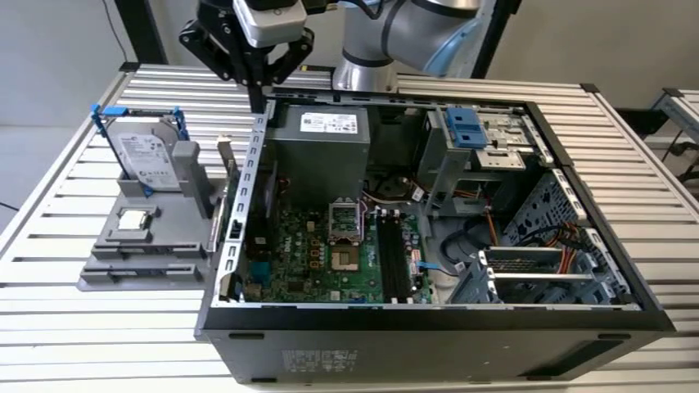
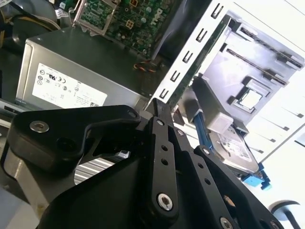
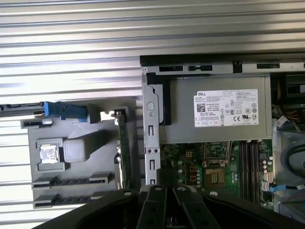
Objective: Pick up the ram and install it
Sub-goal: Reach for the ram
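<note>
Slatted metal table (image 1: 110,344) carries an open black computer case (image 1: 382,344). The black gripper (image 1: 258,94) hangs over the case's far wall, its fingers drawn together on nothing. The step in hand is judged to be the approach, with the pick not yet made. The dark, thin ram stick (image 3: 123,148) stands on edge in a long slot at the grey plastic holder's (image 1: 142,262) front. A grasp would call for parted fingers aligned along its upper edge. The case wall stands clear of it, leaving access open. A silver hard drive (image 1: 142,160) and a small square chip (image 1: 133,219) sit nearby.

Power supply label (image 3: 225,108): white sticker, rows of fine print and symbols.
Hard drive label (image 1: 143,152): white, print illegible from my seat.
</note>
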Tool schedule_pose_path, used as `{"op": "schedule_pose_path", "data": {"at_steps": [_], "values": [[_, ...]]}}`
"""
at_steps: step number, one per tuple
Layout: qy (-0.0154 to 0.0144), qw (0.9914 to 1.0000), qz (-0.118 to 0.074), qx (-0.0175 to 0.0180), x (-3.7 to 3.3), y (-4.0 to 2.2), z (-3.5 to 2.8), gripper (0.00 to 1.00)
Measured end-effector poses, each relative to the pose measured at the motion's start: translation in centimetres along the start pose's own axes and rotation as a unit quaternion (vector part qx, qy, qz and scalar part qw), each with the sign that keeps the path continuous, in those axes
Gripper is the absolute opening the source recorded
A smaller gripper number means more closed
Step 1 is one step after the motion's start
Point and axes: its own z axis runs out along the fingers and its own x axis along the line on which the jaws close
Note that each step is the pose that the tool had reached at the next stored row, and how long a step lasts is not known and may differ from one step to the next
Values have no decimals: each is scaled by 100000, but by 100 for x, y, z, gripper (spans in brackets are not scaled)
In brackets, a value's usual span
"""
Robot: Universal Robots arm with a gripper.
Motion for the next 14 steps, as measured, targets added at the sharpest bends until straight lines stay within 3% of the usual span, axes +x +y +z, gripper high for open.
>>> {"op": "schedule_pose_path", "data": {"at_steps": [14], "values": [[47, 100000, 3, 2, 223, -16, -4, 0]]}}
